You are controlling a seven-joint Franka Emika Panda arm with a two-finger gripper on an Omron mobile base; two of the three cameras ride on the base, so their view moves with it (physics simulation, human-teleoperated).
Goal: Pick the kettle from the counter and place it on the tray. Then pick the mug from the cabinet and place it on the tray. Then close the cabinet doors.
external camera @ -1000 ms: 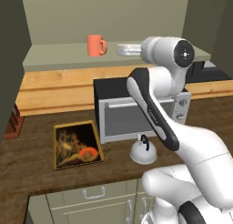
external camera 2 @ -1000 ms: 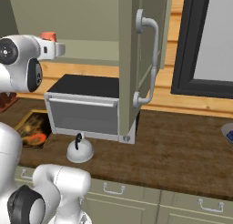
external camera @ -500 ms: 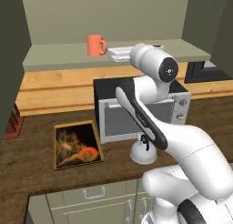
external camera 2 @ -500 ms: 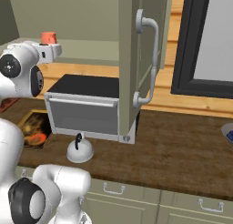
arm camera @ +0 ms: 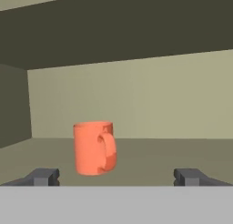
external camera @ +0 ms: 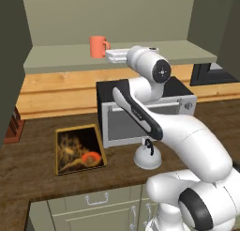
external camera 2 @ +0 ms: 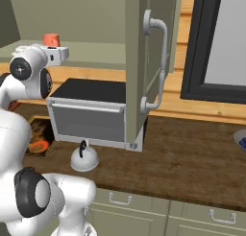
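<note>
The salmon-orange mug point(external camera: 98, 46) point(external camera 2: 51, 39) stands on the pale green shelf point(external camera: 61, 58) of the open cabinet. My gripper point(external camera: 109, 54) point(external camera 2: 61, 51) hovers at shelf height just right of the mug, apart from it. In the hand view the mug point(arm camera: 94, 148) is ahead and left of centre, handle to the right, and my gripper point(arm camera: 116, 176) is open with nothing between its fingertips point(arm camera: 43, 176). The silvery kettle point(external camera: 148, 155) point(external camera 2: 84, 158) sits on the dark wood counter point(external camera 2: 192, 158) before the microwave. The tray point(external camera: 77, 148) lies left of it.
A grey microwave point(external camera: 140, 115) point(external camera 2: 91, 115) stands under the shelf. The right cabinet door point(external camera 2: 139, 62) hangs open with its silver handle point(external camera 2: 161, 62) over the counter. A dark-framed window point(external camera 2: 211, 43) is at right, and a pale grey bowl with blue contents point(external camera 2: 241, 142) at the counter's far right.
The upper arm and hand have swung left along the shelf, bringing the open gripper closer to the mug. Kettle, tray and doors have not moved.
</note>
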